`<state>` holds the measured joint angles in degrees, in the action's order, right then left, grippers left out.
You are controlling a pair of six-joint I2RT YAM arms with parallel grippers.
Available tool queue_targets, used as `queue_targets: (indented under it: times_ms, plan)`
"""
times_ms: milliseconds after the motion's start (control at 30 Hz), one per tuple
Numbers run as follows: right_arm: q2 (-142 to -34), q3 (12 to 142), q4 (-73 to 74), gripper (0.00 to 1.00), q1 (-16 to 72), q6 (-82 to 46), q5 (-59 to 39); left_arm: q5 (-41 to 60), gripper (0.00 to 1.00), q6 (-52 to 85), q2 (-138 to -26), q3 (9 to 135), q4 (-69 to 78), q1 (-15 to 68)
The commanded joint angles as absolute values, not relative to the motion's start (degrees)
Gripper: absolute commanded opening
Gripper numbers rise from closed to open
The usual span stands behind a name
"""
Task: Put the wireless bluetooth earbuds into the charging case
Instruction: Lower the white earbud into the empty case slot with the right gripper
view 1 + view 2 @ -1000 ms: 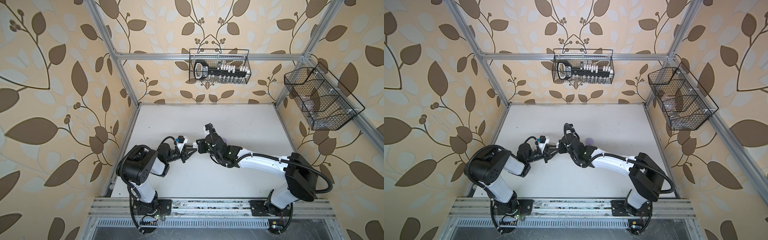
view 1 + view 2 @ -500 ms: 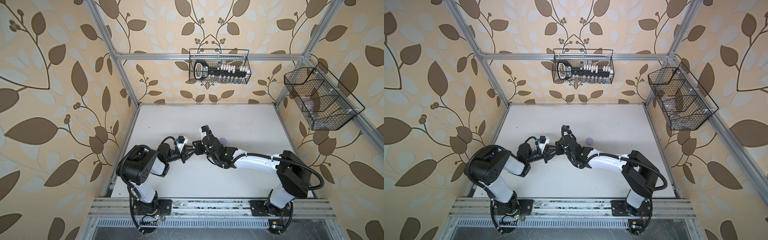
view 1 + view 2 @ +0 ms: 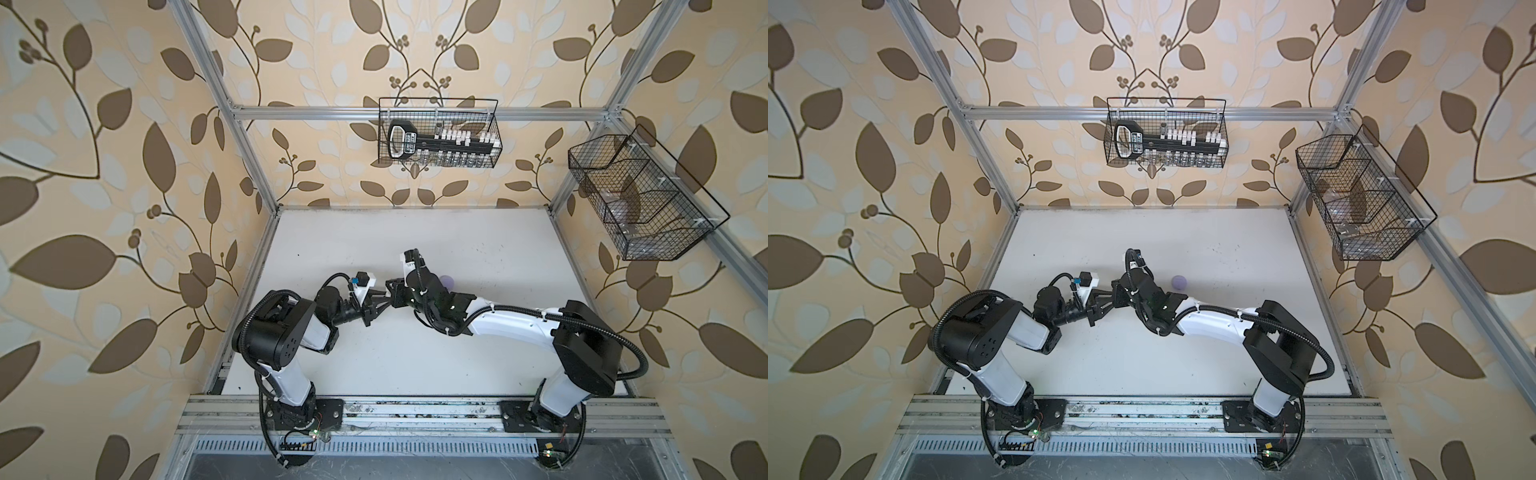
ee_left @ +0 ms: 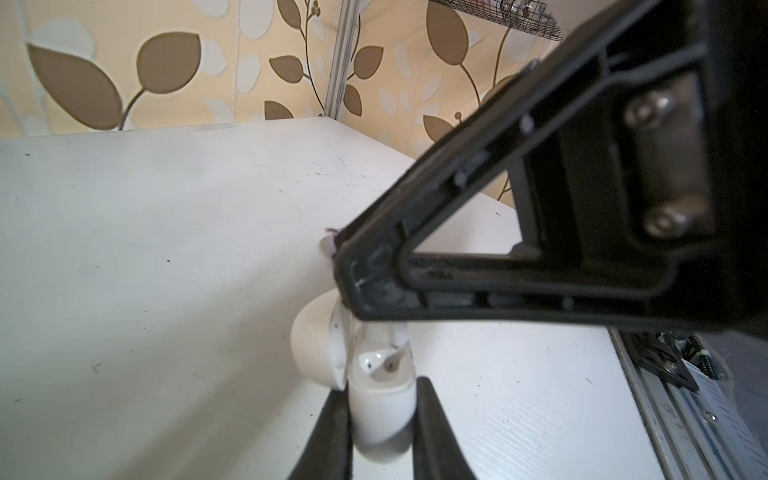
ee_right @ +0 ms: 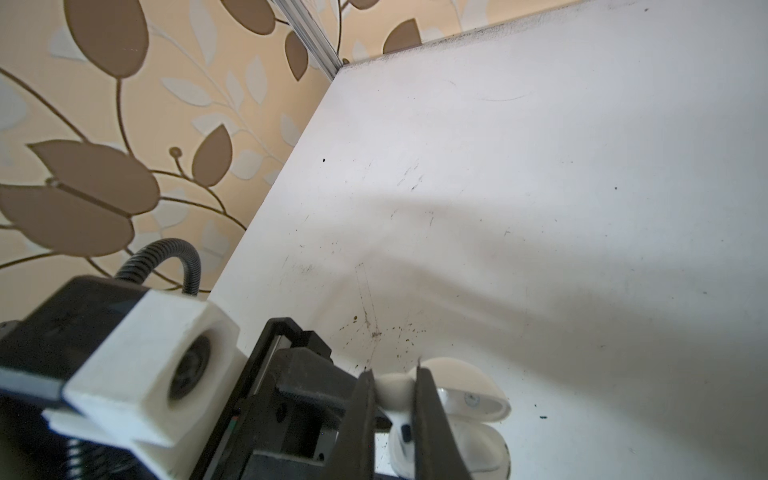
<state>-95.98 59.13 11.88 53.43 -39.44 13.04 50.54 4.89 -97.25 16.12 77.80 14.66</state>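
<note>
The earbud (image 5: 390, 392) sits just above the open white charging case (image 4: 382, 403), over a scuffed white table (image 3: 478, 245) walled with leaf-patterned wallpaper (image 3: 124, 166). A lavender case (image 3: 1180, 282) lies nearby. The right gripper (image 5: 394, 374) is clamped tight on the earbud, and the left gripper (image 4: 380, 395) is clamped on the charging case's base.
</note>
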Motion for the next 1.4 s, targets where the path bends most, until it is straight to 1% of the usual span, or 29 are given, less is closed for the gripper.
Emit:
queue_targets:
  times_ms: [0,667,1367]
  plan:
    - [-96.4,57.7,12.8,0.09,53.0,-39.8,12.7,51.8,0.18,5.2,-97.3,17.2,81.4,15.0]
    - [-97.4,56.8,14.0,0.09,53.4,-40.4,11.6,51.6,0.18,5.3,-97.3,17.2,81.4,14.9]
    - [-95.3,53.5,13.8,0.09,54.6,-41.1,12.3,51.6,0.18,5.3,-97.1,17.2,81.5,14.9]
